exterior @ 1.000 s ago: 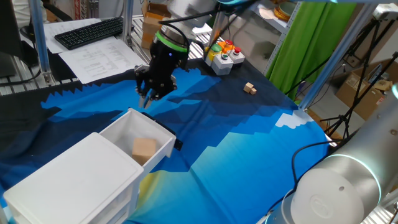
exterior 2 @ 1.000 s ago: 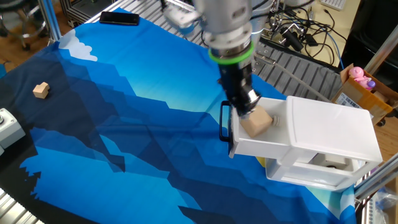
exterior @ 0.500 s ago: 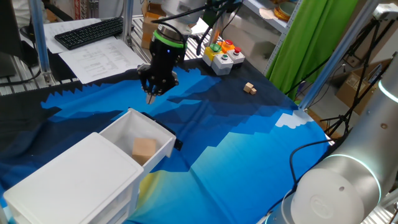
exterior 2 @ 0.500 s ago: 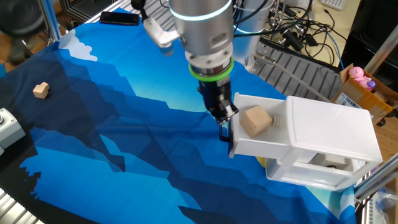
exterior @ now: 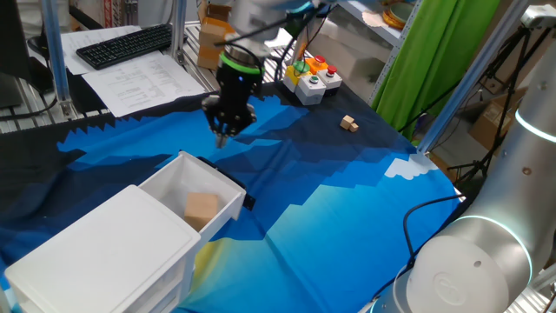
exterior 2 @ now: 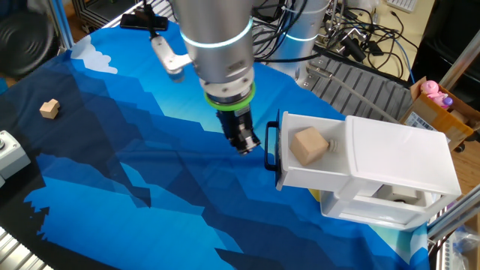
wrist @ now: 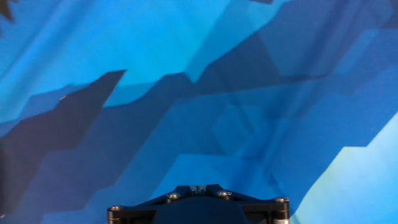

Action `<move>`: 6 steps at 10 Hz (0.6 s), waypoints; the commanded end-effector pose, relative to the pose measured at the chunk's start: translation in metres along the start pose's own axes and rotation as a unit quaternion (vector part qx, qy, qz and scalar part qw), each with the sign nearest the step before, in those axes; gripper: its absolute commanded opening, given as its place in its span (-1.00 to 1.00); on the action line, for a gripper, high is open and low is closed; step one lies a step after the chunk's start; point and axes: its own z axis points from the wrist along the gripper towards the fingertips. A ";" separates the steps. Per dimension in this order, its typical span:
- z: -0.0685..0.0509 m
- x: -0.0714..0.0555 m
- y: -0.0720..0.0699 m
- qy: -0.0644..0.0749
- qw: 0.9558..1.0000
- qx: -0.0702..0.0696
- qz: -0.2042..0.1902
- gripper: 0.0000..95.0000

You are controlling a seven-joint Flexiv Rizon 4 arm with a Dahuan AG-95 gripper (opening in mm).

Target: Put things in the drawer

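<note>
A tan wooden cube [exterior: 201, 209] lies inside the open white drawer [exterior: 170, 180], which slides from a white cabinet [exterior: 104, 252]. In the other fixed view the cube [exterior 2: 308, 145] rests in the drawer [exterior 2: 304, 178] behind its black front tab [exterior 2: 271, 147]. My gripper [exterior: 221, 139] hangs above the blue cloth, just outside the drawer's front [exterior 2: 246, 145]; its fingers look closed together and empty. A second small wooden block [exterior: 349, 123] lies far off on the cloth [exterior 2: 49, 109]. The hand view shows only blue cloth and the hand's base [wrist: 198, 205].
A button box [exterior: 314, 76] stands at the cloth's far edge and also shows in the other fixed view [exterior 2: 7, 154]. A keyboard [exterior: 126, 43] and papers lie behind the cloth. A black phone [exterior 2: 144, 22] lies at a corner. Part of my own arm stands at the front right.
The gripper has left the cube in the drawer, come down and moved away from the drawer, out over the cloth. The cube and drawer have not moved.
</note>
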 end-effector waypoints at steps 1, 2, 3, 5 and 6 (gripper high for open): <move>0.017 0.018 -0.002 0.006 1.000 0.001 0.014 -1.00; 0.029 0.030 -0.005 0.002 1.000 0.007 0.017 -1.00; 0.036 0.037 -0.008 0.001 1.000 0.005 0.021 -1.00; 0.050 0.052 -0.017 0.001 1.000 0.004 0.026 -1.00; 0.054 0.056 -0.019 -0.001 1.000 0.003 0.028 -1.00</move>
